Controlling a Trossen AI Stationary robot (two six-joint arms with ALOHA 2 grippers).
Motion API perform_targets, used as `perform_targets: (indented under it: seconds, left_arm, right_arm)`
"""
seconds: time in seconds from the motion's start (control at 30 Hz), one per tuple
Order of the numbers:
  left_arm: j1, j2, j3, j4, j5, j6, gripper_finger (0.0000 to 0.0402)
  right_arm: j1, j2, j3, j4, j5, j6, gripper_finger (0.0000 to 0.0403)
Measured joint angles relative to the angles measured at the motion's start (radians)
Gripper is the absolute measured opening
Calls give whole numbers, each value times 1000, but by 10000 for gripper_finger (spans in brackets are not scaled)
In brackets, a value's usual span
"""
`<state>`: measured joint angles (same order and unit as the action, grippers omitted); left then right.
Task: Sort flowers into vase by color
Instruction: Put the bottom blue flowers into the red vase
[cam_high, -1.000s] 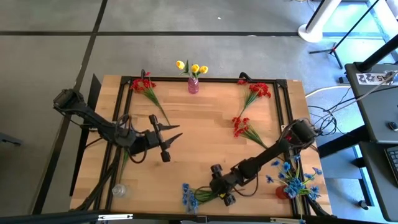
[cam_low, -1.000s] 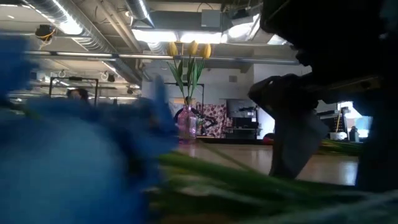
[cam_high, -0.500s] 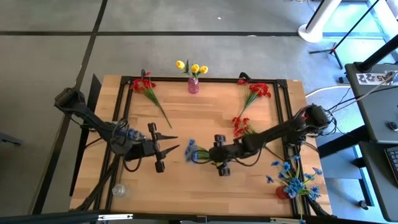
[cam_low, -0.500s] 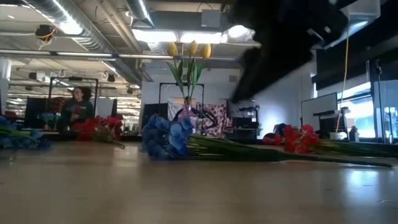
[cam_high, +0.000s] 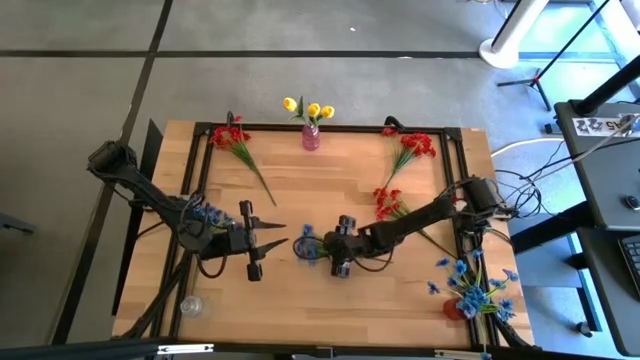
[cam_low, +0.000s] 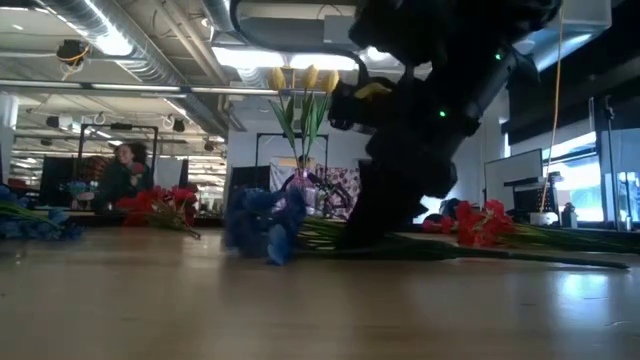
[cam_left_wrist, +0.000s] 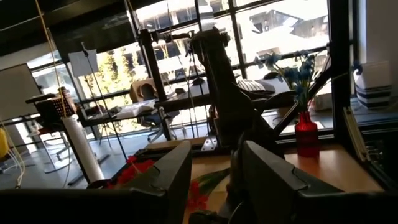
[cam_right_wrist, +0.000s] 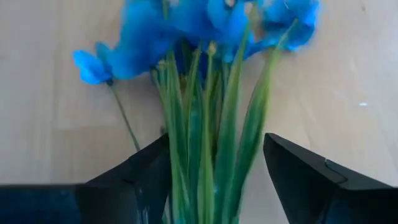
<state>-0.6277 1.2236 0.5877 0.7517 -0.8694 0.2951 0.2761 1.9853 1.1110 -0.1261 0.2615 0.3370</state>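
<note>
Holding the blue flower bunch (cam_high: 308, 243) by its stems at mid-table, your right gripper (cam_high: 334, 250) faced the left gripper (cam_high: 281, 235), fingers parted and empty.

Daylight floods the windows (cam_left_wrist: 273, 37) in the left wrist view, leaving its foreground fingers (cam_left_wrist: 168, 180) silhouetted. Ceiling lamps (cam_low: 280, 58) glare in the low view; the blue flowers (cam_right_wrist: 186, 31) smear with blur
</note>
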Motion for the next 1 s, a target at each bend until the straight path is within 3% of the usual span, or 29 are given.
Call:
perform_targets:
  seconds: [0.17, 0.3, 0.4, 0.53, 0.63, 0.83, 1.0]
  left_arm:
    - [6, 0, 0, 23, -8, -6, 140]
    - [16, 0, 0, 93, -14, -30, 140]
    - [17, -11, 0, 138, -25, -32, 140]
    - [4, -45, 0, 142, -6, -37, 140]
    - [6, -64, 0, 141, -11, -67, 140]
    - [29, -67, 0, 114, -28, -80, 140]
    - [65, -64, -1, 88, 64, -131, 140]
  right_arm:
    - [-2, 10, 0, 16, -16, -25, 195]
    - [-10, 3, -3, 62, -61, -99, 102]
    - [-35, -29, -9, 86, -204, -184, 24]
    - [-87, -176, -83, 231, -388, -245, 25]
    - [-137, -298, -218, 362, -462, -286, 13]
    - [-214, -611, -437, 475, -498, -346, 15]
    - [-212, -921, -462, 473, -540, -384, 10]
